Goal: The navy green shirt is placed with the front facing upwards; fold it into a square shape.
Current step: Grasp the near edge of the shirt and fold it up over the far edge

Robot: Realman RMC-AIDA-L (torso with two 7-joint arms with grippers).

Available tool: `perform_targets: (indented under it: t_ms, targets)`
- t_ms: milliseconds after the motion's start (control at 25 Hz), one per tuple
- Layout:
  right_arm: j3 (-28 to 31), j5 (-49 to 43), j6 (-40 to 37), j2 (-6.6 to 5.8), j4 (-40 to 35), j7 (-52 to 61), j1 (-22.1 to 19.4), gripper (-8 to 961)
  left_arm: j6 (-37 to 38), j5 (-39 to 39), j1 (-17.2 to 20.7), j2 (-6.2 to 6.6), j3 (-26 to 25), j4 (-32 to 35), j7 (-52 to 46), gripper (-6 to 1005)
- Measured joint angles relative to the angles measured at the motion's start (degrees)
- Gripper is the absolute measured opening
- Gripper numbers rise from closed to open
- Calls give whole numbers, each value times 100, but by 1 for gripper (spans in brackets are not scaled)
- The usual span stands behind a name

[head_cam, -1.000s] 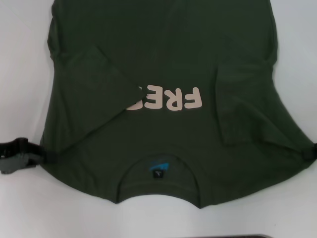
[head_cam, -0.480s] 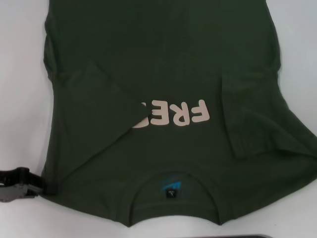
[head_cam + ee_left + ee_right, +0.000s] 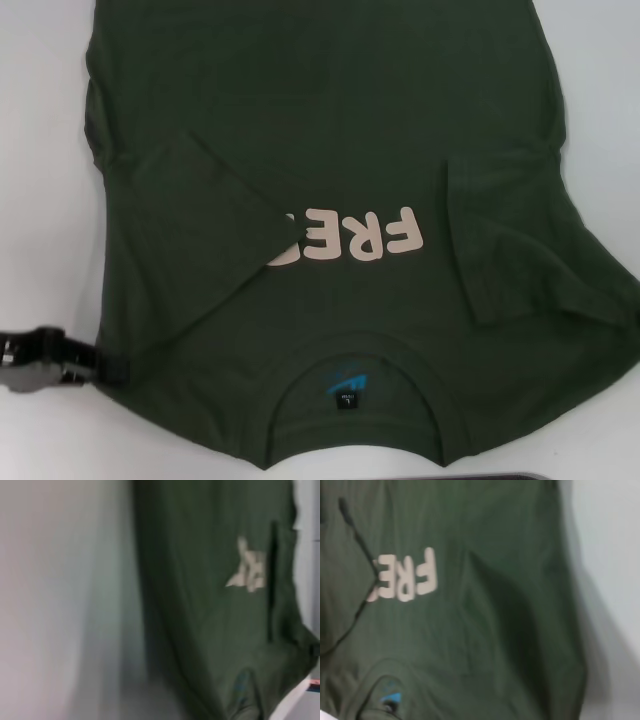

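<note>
Your left gripper [image 3: 95, 362] sits at the left shoulder edge of the navy green shirt [image 3: 330, 130], its fingers pinched together on the cloth there, low on the white table [image 3: 40, 200]. From that gripper the shirt spreads away to its right and forward, front side up, collar nearest the robot with the blue neck label [image 3: 342, 385] showing inside it. Both sleeves are folded inward over the body; the left sleeve [image 3: 195, 225], just ahead of your left gripper, covers the end of the pale pink "FREE!" lettering [image 3: 350, 238], and the right sleeve [image 3: 510, 240] lies beyond the lettering. Your right gripper is at the shirt's far shoulder, its fingers closed.
</note>
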Motion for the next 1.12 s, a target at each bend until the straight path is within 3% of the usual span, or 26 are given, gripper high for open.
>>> perform_targets:
  t_ms: [120,160,480,760,1120]
  targets:
    - [-1,177,-99,-18,-30,-36,136,11,42,-39,-50,3,-25,5,12,56]
    - [-6,218,-116,-22,-33,-41,205,11,57,-72,-351,-5,-46,2,-5,56]
    - [26,460,-51,-32,-29,59,831,11,-372,-278,-1188,-80,-82,-54,-222,56]
    - [26,853,495,41,5,294,1243,10,-1510,-466,-1683,-189,-208,-64,-439,56]
    - [41,1347,1535,39,14,437,1403,11,-3160,-989,-2009,-324,-174,-299,-443,57]
